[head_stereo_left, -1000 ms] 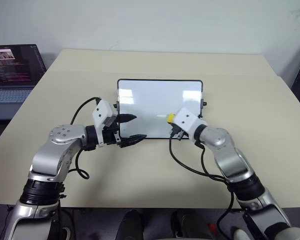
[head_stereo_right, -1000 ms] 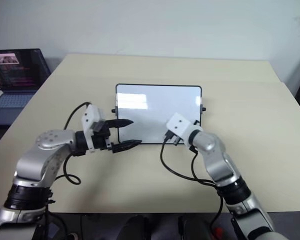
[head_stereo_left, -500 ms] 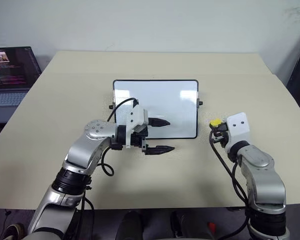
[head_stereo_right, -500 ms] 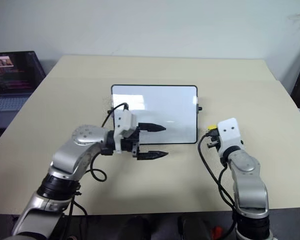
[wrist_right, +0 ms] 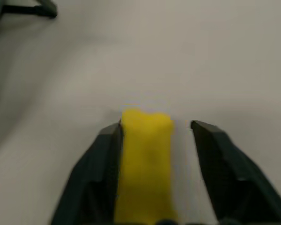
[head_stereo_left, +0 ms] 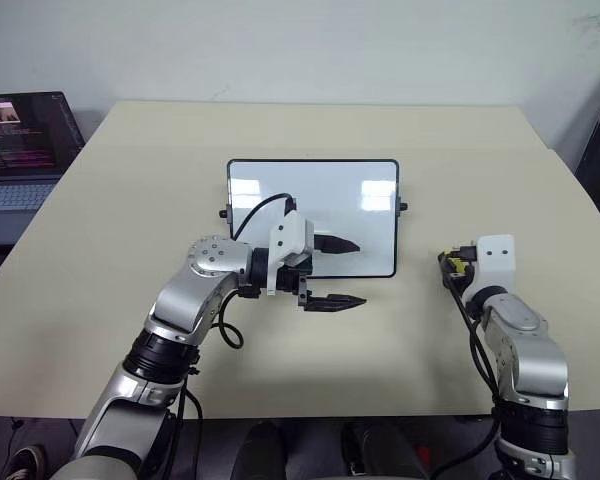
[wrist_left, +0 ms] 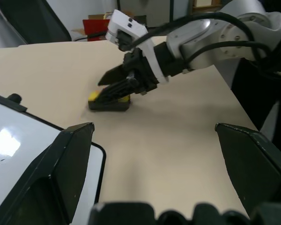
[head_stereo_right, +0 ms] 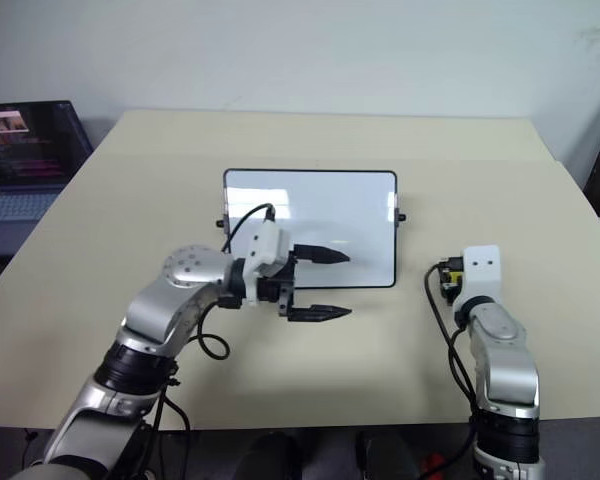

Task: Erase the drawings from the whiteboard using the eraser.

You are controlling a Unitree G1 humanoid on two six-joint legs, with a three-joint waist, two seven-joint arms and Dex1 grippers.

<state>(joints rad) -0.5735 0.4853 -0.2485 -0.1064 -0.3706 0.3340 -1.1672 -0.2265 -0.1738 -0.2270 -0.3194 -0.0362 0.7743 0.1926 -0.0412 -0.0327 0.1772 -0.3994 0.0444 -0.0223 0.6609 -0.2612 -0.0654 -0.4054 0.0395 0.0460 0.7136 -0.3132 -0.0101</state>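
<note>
The whiteboard (head_stereo_left: 313,205) stands at the middle of the table (head_stereo_left: 130,200), with my left gripper (head_stereo_left: 346,272) over its near edge. The eraser (wrist_left: 109,100) rests on the table to the board's right, apart from it, between the fingers of my right gripper (wrist_left: 113,87). A laptop (head_stereo_left: 20,150) stands off the table's far left.

Glossy white whiteboard (head_stereo_left: 313,215) with bright reflections, thin black plastic-looking frame. Matt, smooth beige table (head_stereo_left: 280,130) around it. Bright yellow eraser (wrist_left: 109,100), matt, dark base. Matt black fingers (wrist_left: 58,164) on left gripper (head_stereo_left: 340,272); white plastic housing and brushed silver shells on right gripper (head_stereo_left: 452,266), at 3 o'clock from board.
</note>
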